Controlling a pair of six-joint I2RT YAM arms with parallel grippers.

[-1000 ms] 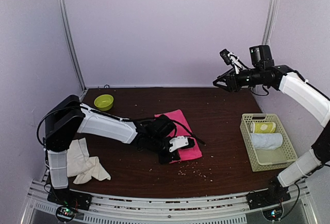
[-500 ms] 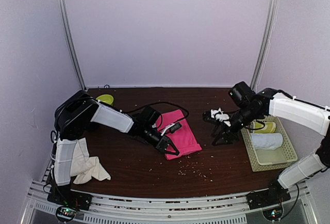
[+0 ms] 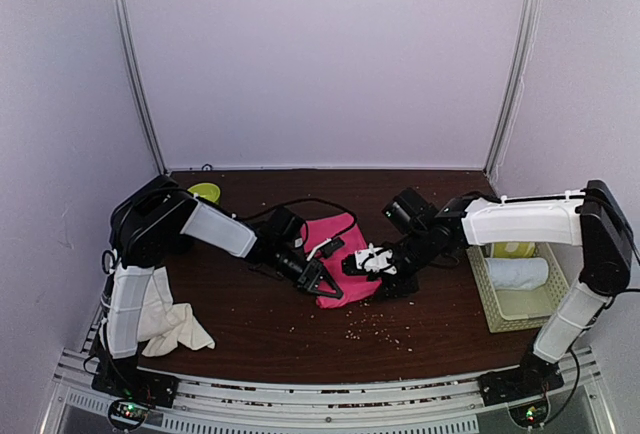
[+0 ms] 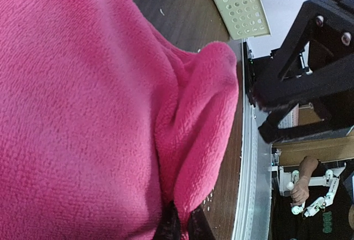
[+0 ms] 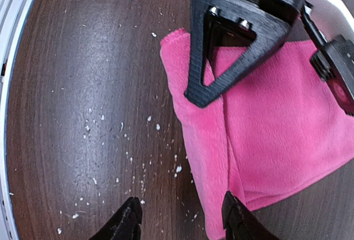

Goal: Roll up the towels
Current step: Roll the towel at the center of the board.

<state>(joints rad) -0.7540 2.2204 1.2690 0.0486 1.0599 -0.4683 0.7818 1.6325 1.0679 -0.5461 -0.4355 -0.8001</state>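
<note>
The bright pink towel (image 3: 340, 246) lies flat mid-table and fills the left wrist view (image 4: 83, 102). My left gripper (image 3: 327, 291) is at its near edge, and its tips (image 4: 180, 227) are shut on a raised fold of pink cloth. My right gripper (image 3: 372, 272) hovers low over the towel's right side. In the right wrist view it (image 5: 181, 223) stands open, one fingertip (image 5: 235, 220) over the pink towel's (image 5: 276, 124) corner and the other over bare wood. The cream towel (image 3: 165, 319) lies crumpled at the near left, beside the left arm's base.
A pale slotted basket (image 3: 478, 274) at the right holds a white towel roll (image 3: 518, 272) and a yellow-green roll (image 3: 512, 249). A green bowl (image 3: 205, 192) sits at the back left. Crumbs (image 3: 372, 330) dot the wood in front of the pink towel.
My right arm came down from high at the back right to the pink towel's right side. My left gripper stayed at the towel's near edge and kept hold of a fold.
</note>
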